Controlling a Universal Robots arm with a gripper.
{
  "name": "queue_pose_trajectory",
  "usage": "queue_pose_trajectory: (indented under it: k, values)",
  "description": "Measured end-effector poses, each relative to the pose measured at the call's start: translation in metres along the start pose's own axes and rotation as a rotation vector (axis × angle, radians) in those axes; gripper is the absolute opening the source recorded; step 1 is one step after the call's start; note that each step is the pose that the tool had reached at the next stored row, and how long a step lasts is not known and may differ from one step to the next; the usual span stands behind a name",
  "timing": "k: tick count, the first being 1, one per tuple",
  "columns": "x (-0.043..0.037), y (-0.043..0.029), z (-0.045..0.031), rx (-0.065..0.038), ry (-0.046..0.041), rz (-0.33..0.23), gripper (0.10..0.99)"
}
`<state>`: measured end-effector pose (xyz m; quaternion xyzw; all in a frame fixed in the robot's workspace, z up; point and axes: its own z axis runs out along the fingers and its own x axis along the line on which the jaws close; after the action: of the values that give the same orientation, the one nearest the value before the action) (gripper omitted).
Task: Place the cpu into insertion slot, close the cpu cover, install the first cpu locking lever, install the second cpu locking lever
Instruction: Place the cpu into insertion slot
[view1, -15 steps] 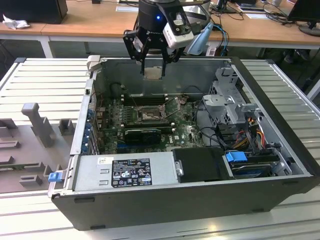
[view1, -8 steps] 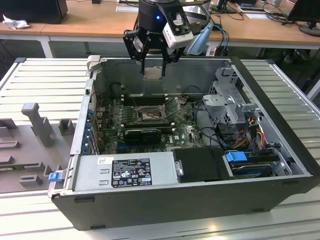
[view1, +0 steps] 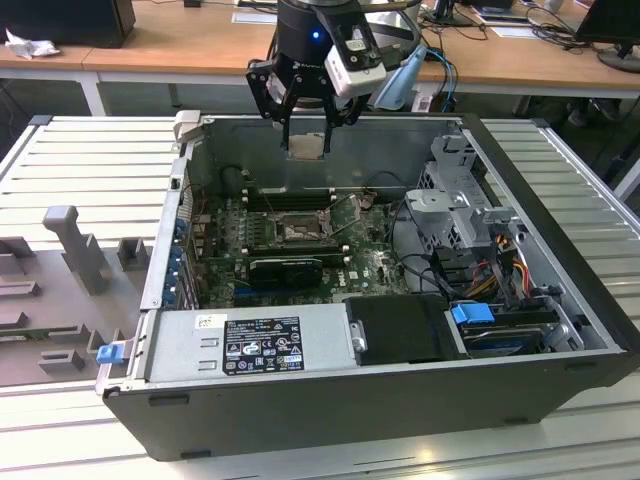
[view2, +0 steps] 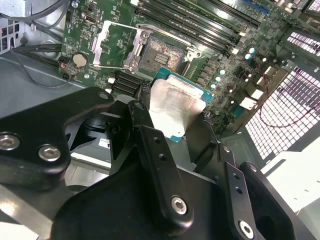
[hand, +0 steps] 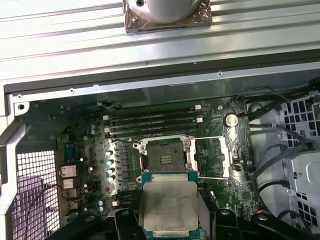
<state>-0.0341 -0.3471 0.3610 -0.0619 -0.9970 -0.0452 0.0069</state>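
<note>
Inspection at this moment: the black linked-finger tool (view1: 306, 138) hangs over the open dark-grey metal computer case (view1: 350, 400), which lies on its side on the ribbed grey metal surface (view1: 80, 150). The tool is clamped on the cpu (hand: 169, 205) — a small flat square chip with a silvery-beige lid and a green edge — gripped at opposite edges, well above the green circuit board (hand: 85, 150). In both wrist views the insertion slot (hand: 167, 159) (view2: 162, 52), a square socket with dark centre and silvery rim, lies bare. The cpu cover (view2: 100, 39) — a silvery windowed metal frame — is swung open just beside the slot.
</note>
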Motion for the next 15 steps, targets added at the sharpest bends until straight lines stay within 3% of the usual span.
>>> queue_pose_trajectory:
  k: [15]
  values:
    - [0.0000,0.0000,0.0003,-0.001,-0.0043,0.048,0.525]
